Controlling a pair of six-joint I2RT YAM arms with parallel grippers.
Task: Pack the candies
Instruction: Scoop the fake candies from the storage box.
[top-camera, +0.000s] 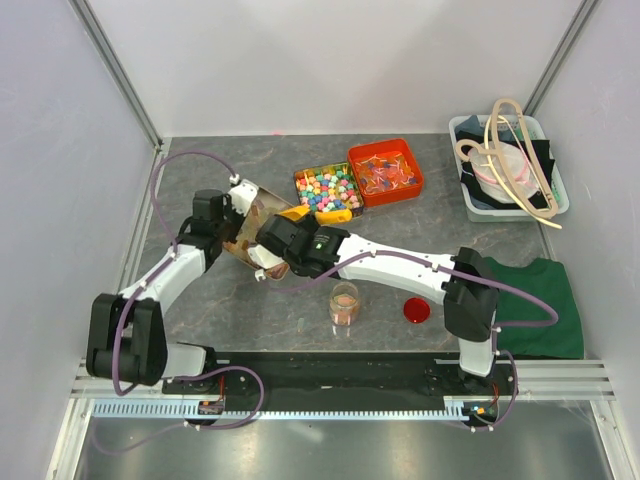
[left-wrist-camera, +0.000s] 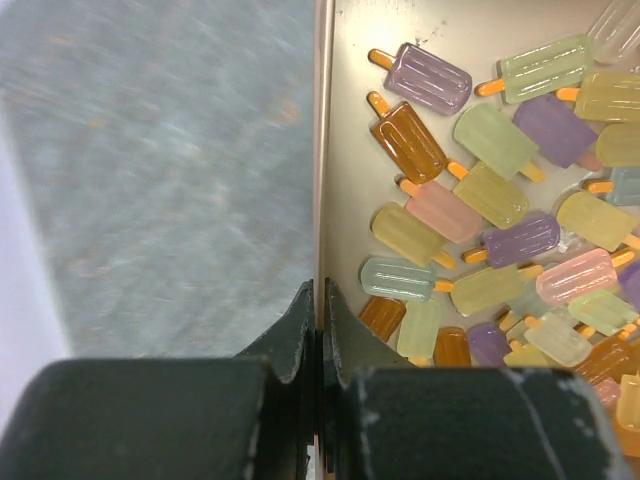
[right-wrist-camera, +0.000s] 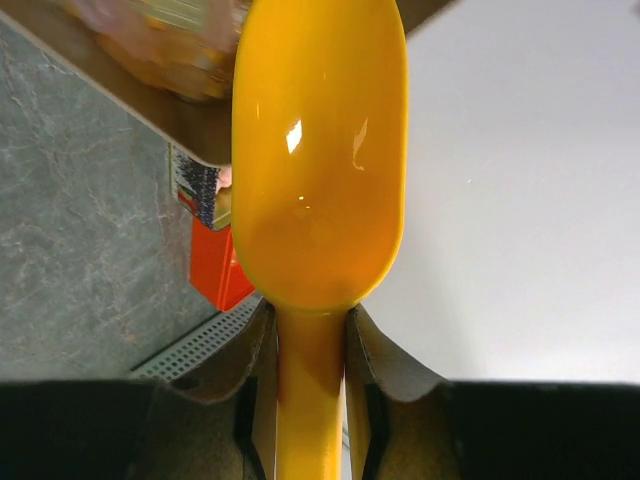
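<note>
Left gripper (left-wrist-camera: 320, 300) is clamped on the tray (left-wrist-camera: 321, 150) wall beside the candies (left-wrist-camera: 490, 190). Right gripper (right-wrist-camera: 310, 338) grips the scoop (right-wrist-camera: 320, 150) handle. Print on the tin (right-wrist-camera: 197, 190) is blurred.

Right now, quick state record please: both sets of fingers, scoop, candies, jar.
left fingers: shut on the wall of the tin tray
right fingers: shut on the handle of the yellow scoop
scoop load: no candy visible on the side facing the wrist camera
candies: pastel popsicle shapes, loose in the tray
jar: upright, open, partly filled
red lid: on the table, right of the jar, apart from it
</note>
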